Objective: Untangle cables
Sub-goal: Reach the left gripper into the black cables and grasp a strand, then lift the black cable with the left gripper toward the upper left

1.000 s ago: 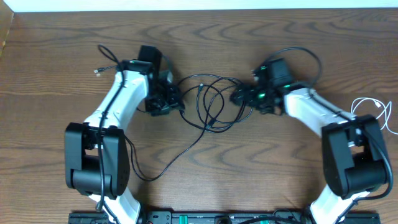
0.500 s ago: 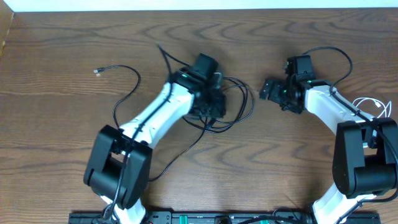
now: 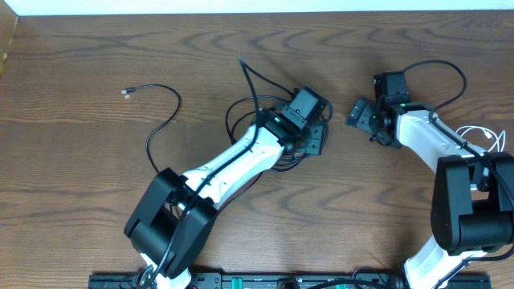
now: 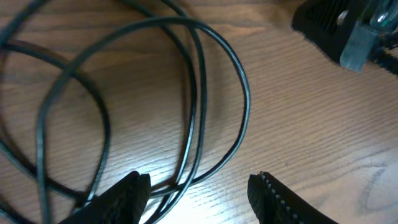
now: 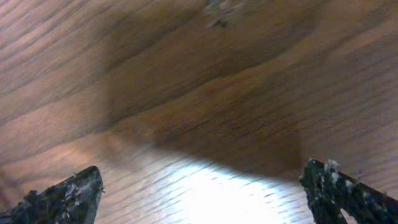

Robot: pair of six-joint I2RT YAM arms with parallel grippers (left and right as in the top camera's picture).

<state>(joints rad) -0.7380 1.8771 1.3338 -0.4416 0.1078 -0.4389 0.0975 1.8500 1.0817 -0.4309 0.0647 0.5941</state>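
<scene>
While the left gripper (image 4: 200, 185) hovers, jaws part-spread and unpinched, over looped black cables (image 4: 248, 102) at overhead centre, the right gripper (image 3: 359, 117) gapes wide; white cable (image 3: 482, 135) far right.

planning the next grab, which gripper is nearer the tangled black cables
Left. The left gripper hovers right over the black cables; the right gripper sits apart, off to their right.

cables (image 4: 200, 93) crowd L gripper (image 4: 200, 180) (centre); table (image 5: 205, 124) free under R gripper (image 5: 200, 169)
</scene>
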